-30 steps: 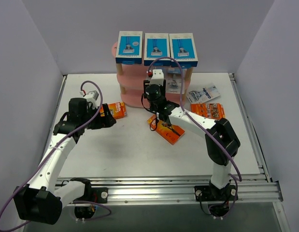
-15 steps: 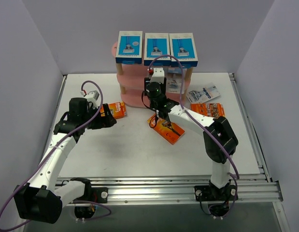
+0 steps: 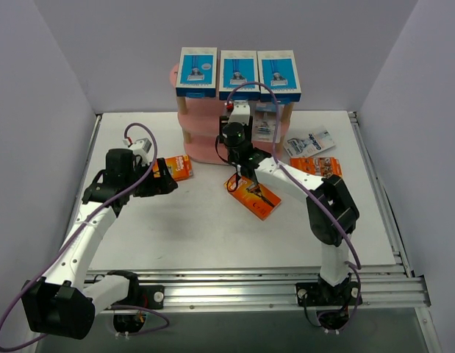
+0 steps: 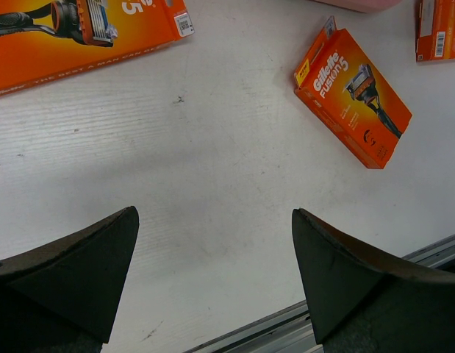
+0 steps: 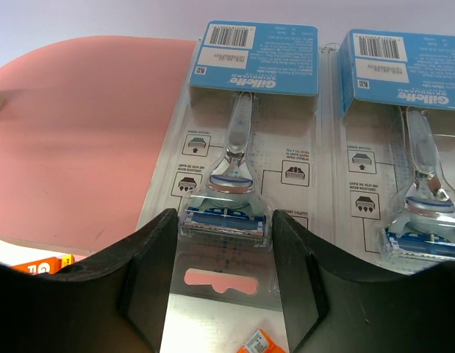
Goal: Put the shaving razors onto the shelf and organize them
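The pink shelf point(image 3: 201, 143) stands at the back with three blue-and-white boxes point(image 3: 238, 72) on its top board. My right gripper point(image 3: 238, 126) reaches into a lower tier. In the right wrist view it point(image 5: 222, 217) is shut on a clear blister pack point(image 5: 238, 132) that lies on the pink board point(image 5: 87, 140), beside a second blister pack point(image 5: 403, 147). A third blister pack point(image 3: 309, 142) lies on the table. My left gripper point(image 3: 167, 179) is open and empty over the table, close to an orange box point(image 3: 179, 167), which also shows in the left wrist view point(image 4: 80, 29).
Two more orange boxes lie on the table, one in the middle point(image 3: 254, 197) under my right forearm and one at the right point(image 3: 316, 168). Grey walls close in the left, right and back. A metal rail point(image 3: 271, 287) runs along the near edge.
My right gripper has moved a little further toward the shelf with the blister pack. The left arm has not moved.
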Controlling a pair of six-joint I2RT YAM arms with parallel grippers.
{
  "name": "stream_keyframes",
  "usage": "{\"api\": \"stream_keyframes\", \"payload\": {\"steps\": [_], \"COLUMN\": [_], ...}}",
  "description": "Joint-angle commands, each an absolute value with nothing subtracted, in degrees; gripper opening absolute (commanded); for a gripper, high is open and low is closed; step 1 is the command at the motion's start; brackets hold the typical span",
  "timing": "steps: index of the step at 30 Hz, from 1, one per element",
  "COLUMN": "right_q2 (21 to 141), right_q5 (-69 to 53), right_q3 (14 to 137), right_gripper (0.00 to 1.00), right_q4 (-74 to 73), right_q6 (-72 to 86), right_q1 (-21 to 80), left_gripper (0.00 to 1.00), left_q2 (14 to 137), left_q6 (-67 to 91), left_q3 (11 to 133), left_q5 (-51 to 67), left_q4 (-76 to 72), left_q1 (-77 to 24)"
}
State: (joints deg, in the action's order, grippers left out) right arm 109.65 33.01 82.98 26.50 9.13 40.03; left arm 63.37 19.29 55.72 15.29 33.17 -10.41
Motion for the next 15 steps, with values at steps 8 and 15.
{"api": "stream_keyframes", "payload": {"steps": [8,15], "right_q2": [111.09,110.65], "right_q5": [34.37,34.72], "right_q3": [86.66,85.96], "right_gripper": [0.00,0.07], "right_q4": [27.77,27.60], "right_q6": [9.49,9.76], "right_q1": [39.37,39.29], "left_gripper": [0.94,0.94], "left_q2": [63.54,63.72], "left_q6": [19.16,19.16], "left_q3": [56.42,56.42], "left_q5": [16.61,16.79], "left_q4": [30.85,30.85], "left_q1": [-10.20,-10.11]}}
